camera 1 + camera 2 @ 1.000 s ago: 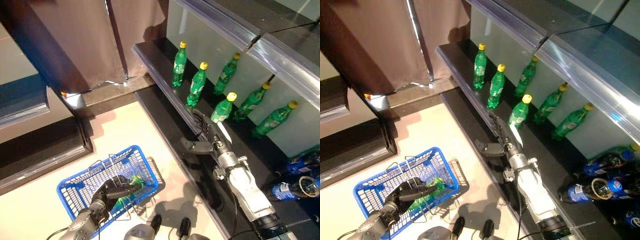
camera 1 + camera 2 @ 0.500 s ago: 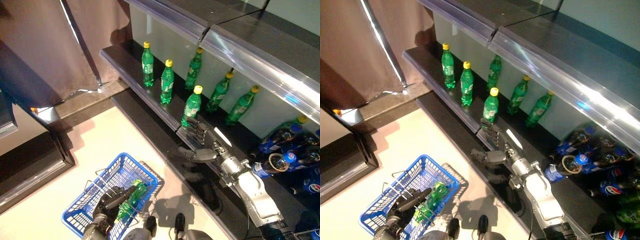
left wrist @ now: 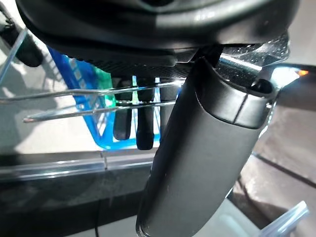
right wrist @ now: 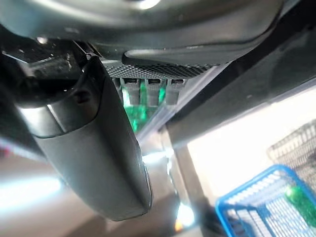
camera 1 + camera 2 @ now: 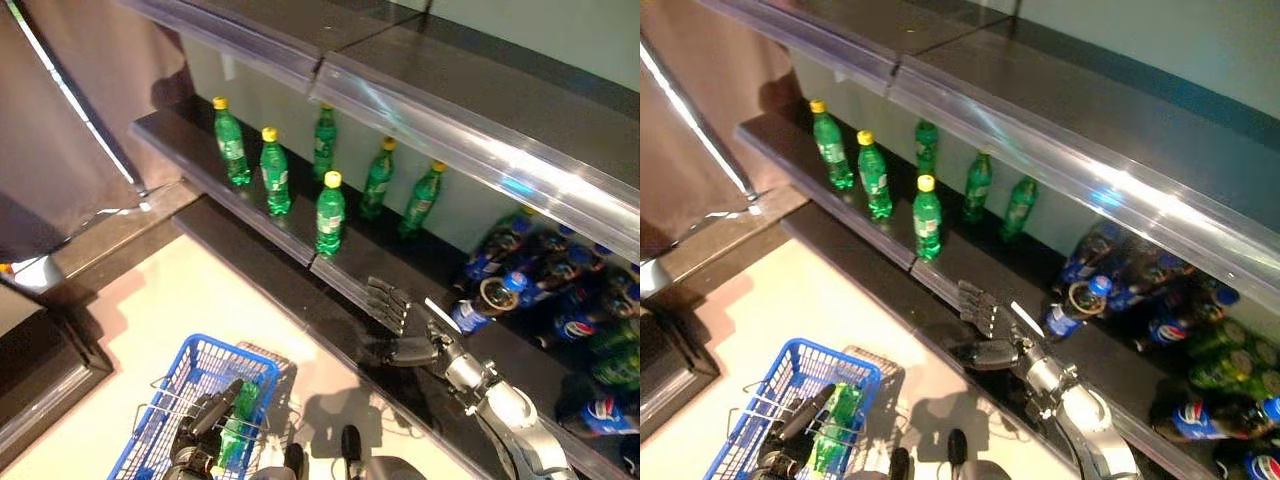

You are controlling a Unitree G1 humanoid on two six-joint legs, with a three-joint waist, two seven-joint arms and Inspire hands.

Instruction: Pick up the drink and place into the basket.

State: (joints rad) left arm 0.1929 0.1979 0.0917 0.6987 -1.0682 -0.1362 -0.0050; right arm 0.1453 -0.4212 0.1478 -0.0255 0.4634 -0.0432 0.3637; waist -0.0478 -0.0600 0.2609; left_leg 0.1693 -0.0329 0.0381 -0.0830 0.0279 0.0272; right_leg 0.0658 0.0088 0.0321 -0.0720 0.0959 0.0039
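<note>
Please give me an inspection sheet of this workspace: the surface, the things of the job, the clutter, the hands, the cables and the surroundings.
Surface: dark shelf, light floor below.
Job's things: green bottles upright on the shelf; blue basket hanging from the left hand holds one green bottle.
Clutter: blue-labelled dark bottles standing grouped at the shelf's right.
Hands: left hand shut on the basket's wire handles; right hand open, empty, by the shelf edge.
Cables: nothing seen.
Surroundings: upper shelf, brown curtain.

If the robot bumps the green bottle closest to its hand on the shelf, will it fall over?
Probably, yes. That green bottle is tall and narrow and stands upright near the shelf edge, so a sideways knock could tip it. Being round, it would likely roll afterwards. The right hand, open just below it, should close around its middle rather than push.
</note>
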